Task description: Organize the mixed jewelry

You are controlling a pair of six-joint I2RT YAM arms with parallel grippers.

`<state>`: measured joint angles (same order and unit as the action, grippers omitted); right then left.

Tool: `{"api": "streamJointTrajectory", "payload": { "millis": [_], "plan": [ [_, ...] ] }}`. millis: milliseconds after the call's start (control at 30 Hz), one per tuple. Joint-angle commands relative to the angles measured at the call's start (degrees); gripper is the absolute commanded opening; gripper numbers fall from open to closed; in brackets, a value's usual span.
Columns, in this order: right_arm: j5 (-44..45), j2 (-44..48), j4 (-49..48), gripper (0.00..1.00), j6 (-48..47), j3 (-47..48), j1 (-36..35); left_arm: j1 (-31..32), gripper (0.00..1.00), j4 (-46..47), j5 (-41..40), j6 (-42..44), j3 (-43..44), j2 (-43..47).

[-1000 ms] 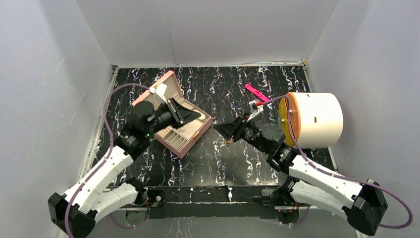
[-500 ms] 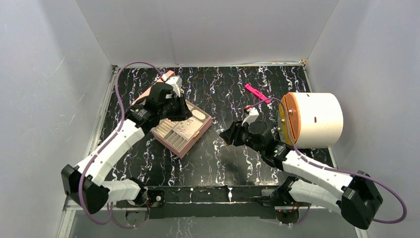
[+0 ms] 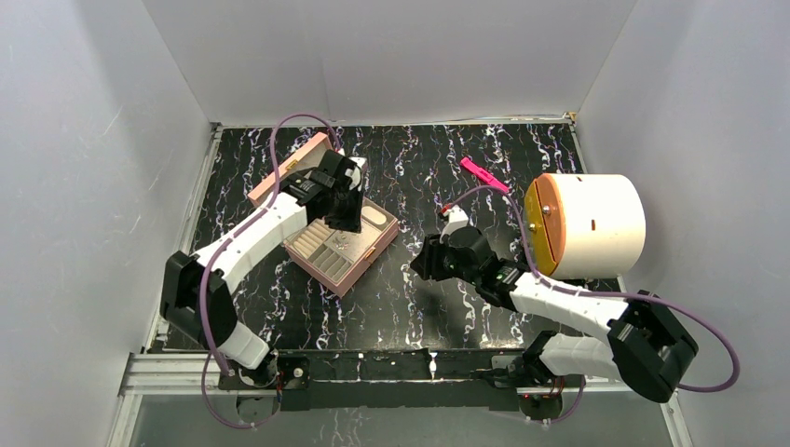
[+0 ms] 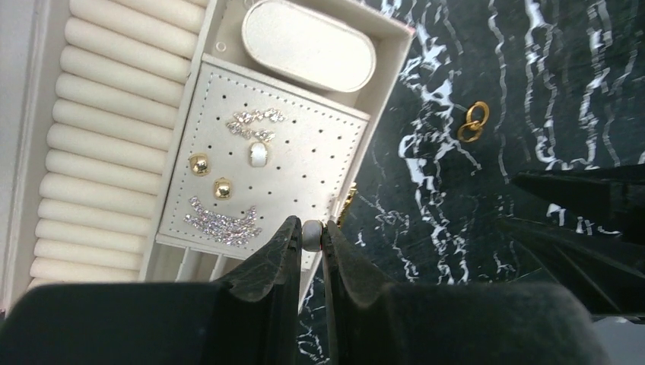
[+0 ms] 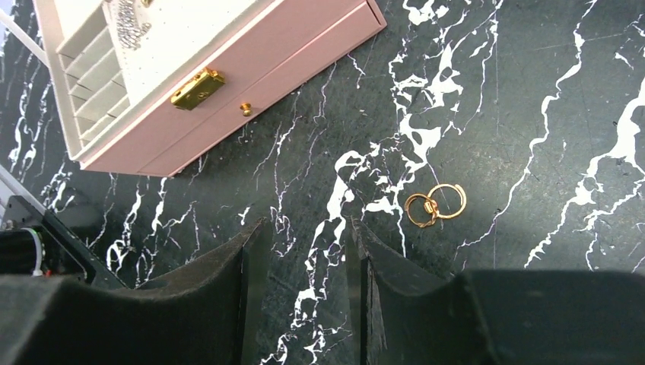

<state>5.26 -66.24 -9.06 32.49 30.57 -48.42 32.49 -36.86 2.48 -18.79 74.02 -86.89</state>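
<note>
Black tabletop with white marble veining (image 3: 410, 307). Carries open pink rectangular box with gold clasp (image 3: 352, 268) left of centre, bright pink flat bar (image 3: 483, 174) toward far edge, white cylinder with orange-brown end face (image 3: 596, 223) on its side at right. Pair of small gold hoop rings (image 5: 435, 204), touching each other, on bare surface near box front, apart from it.

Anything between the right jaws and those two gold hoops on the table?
Nothing: right wrist view shows only bare marble between the right gripper and the gold hoops.
</note>
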Motion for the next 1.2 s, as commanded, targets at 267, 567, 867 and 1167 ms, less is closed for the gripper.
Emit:
{"api": "streamJointTrajectory", "payload": {
  "millis": [267, 567, 867, 1167],
  "plan": [
    [-0.6, -2.9, -5.53, 0.48, -2.34, 1.71, 0.17, 0.2, 0.11, -6.03, -4.2, 3.41, 5.24, -6.14],
    [-0.51, -2.94, -5.77, 0.48, -2.19, 1.82, 0.17, 0.18, 0.11, -4.47, -4.14, 2.08, 4.6, -6.75],
    [-0.33, -2.8, -5.79, 0.48, -1.47, 1.41, 0.17, 0.19, 0.11, -3.71, -4.44, 1.6, 5.18, -8.53],
    [-0.33, -3.01, -6.05, 0.48, -1.55, 1.27, 0.18, 0.19, 0.11, -2.95, -5.07, 0.52, 4.65, -9.14]
  ]
}}
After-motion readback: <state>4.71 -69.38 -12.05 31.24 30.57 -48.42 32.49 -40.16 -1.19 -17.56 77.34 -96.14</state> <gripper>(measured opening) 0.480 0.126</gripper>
